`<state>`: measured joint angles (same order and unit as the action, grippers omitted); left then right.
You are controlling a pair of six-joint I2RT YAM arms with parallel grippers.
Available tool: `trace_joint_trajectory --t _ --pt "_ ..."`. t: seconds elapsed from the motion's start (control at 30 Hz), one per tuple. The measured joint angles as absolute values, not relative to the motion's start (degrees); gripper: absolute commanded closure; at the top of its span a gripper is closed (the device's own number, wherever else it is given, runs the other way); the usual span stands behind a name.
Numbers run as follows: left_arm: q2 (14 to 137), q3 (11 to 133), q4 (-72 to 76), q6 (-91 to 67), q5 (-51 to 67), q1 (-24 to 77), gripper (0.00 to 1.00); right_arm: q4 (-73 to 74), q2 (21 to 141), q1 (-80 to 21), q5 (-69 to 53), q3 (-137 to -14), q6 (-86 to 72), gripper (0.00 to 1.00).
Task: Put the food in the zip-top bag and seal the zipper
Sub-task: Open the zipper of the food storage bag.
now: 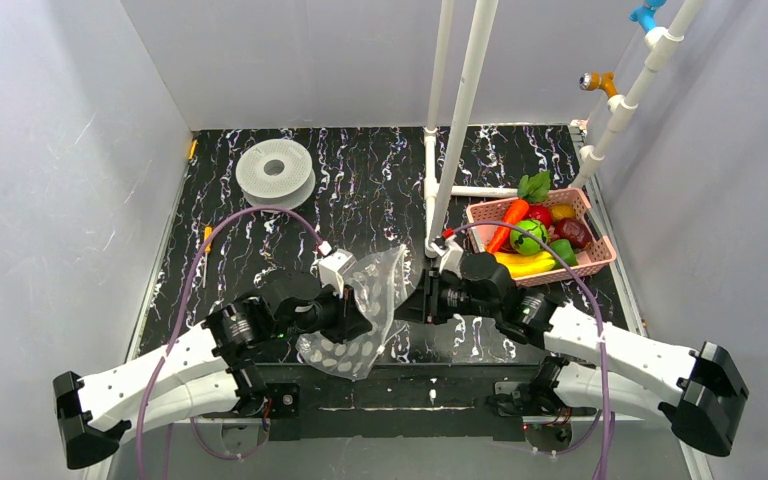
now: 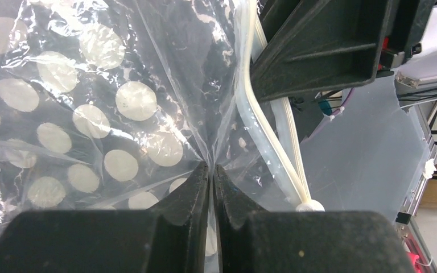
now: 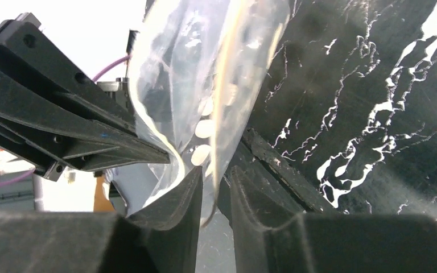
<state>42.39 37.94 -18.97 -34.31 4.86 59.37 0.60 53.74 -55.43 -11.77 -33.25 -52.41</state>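
The clear zip-top bag (image 1: 372, 300) with whitish dots lies between my two grippers, partly lifted off the black table. My left gripper (image 1: 358, 318) is shut on the bag's film (image 2: 211, 168), just beside the zipper (image 2: 264, 126). My right gripper (image 1: 426, 296) is at the bag's mouth edge with its jaws a little apart (image 3: 216, 174); the bag's edge (image 3: 176, 68) hangs in the gap, not pinched. The food (image 1: 528, 238) lies in the pink basket (image 1: 600, 258): an orange carrot, a green fruit, a yellow banana, and red and purple pieces. No food shows in the bag.
A grey-white spool (image 1: 275, 172) sits at the back left. White pipe posts (image 1: 460, 120) rise from the table's middle behind the grippers. Grey walls close in both sides. The table's front edge (image 1: 430, 385) runs just below the bag.
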Motion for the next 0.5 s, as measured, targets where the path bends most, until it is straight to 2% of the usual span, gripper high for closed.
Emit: trace_joint_trajectory --t 0.03,0.07,0.1,0.13,0.17,0.2,0.3,0.5 --pt "42.7 38.1 -19.3 -34.3 5.1 59.4 0.83 0.8 54.7 -56.1 -11.5 -34.1 -52.2 0.85" --pt "43.1 38.5 -19.7 -34.2 5.2 59.4 0.71 1.1 55.4 -56.7 -11.3 -34.8 -52.1 0.9" --pt "43.5 39.0 -20.3 -34.1 5.2 59.4 0.54 1.6 55.8 -57.3 -10.9 -35.6 -51.9 0.96" --pt "43.9 39.7 -21.1 -33.8 5.1 59.4 0.38 2.1 56.0 -57.8 -10.3 -36.3 -51.8 0.98" --pt "44.1 40.6 -22.0 -33.5 4.9 59.4 0.25 2.8 56.0 -58.2 -9.6 -37.1 -51.6 0.99" --pt "44.2 41.8 -23.3 -33.4 4.3 59.4 0.19 3.5 56.0 -58.4 -8.9 -37.9 -51.3 0.99" --pt "44.6 46.9 -27.3 -32.8 1.3 59.4 0.15 6.0 56.0 -58.6 -6.6 -40.3 -50.6 0.99" --pt "49.0 62.0 -35.0 -31.1 -7.2 59.4 0.17 9.2 56.4 -58.6 -3.2 -45.4 -49.0 0.99"
